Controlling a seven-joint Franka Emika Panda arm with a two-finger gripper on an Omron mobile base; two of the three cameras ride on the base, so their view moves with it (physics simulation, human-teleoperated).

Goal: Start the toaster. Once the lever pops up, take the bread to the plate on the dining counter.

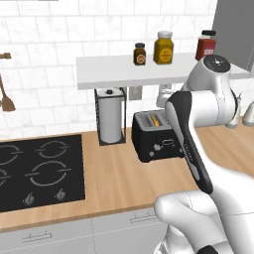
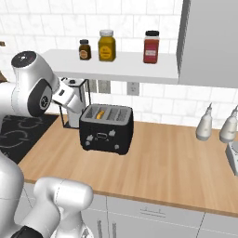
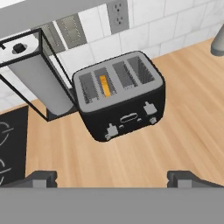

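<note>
Hand view | pincer [image 3: 112,177] spread wide, empty, above toaster [image 3: 120,94] on table [image 3: 183,127] | bread [image 3: 105,85] in second slot | advice: descend onto left lever [image 3: 111,130], press straight down

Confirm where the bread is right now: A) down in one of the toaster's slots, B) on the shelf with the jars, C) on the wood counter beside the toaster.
A: an orange-yellow bread edge shows inside a slot of the toaster.
</note>
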